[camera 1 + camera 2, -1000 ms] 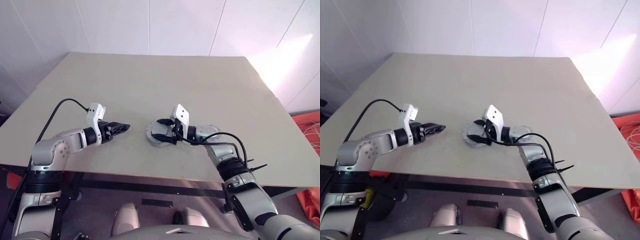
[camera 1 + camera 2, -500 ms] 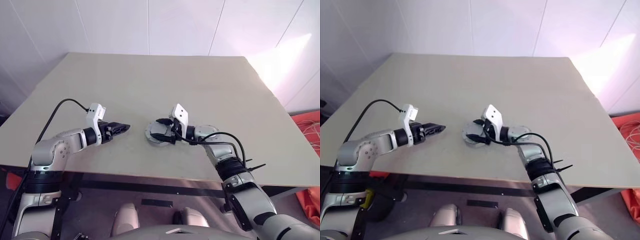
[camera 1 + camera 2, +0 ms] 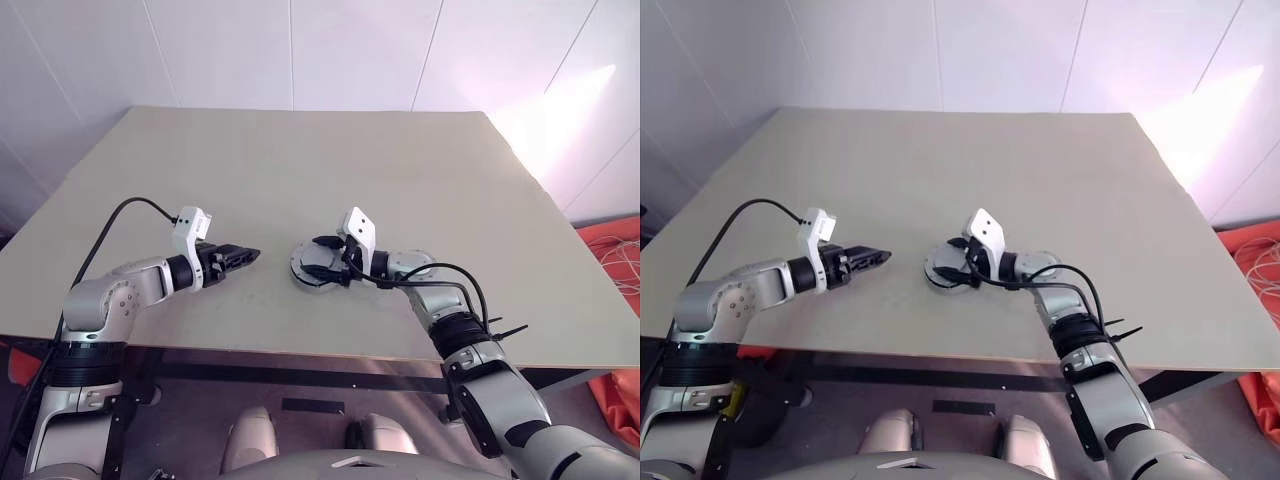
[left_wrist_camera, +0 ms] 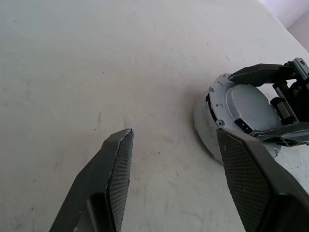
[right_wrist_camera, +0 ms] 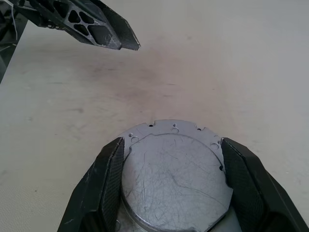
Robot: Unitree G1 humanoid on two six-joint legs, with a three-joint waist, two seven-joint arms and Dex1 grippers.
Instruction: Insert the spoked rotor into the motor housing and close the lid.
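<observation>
2 black fingers of the right gripper [image 5: 171, 193] flank a round grey metal assembly on the beige table [image 3: 300, 170]. The assembly sits near the table's front edge, roughly at the middle of its width. From the right wrist view its upper face is a flat grey disc, the lid [image 5: 176, 186], scratched with fine lines and lying over a slightly wider flange of the motor housing [image 5: 171, 129], which carries small holes and notches along its rim. From the left wrist view the housing shows as a pale, shallow round body under the disc, with dark spots at the rim. The right gripper's jaws stand wide apart, 1 finger at each side of the disc; the fingers lie right against its edge, though whether they press it cannot be told.

The left gripper [image 3: 243, 257] hangs just above the table to the robot's left of the assembly, apart from it, pointing toward it. Its jaws are apart with nothing between them but bare tabletop. A black cable [image 3: 120, 215] loops from the left wrist back along the arm.
</observation>
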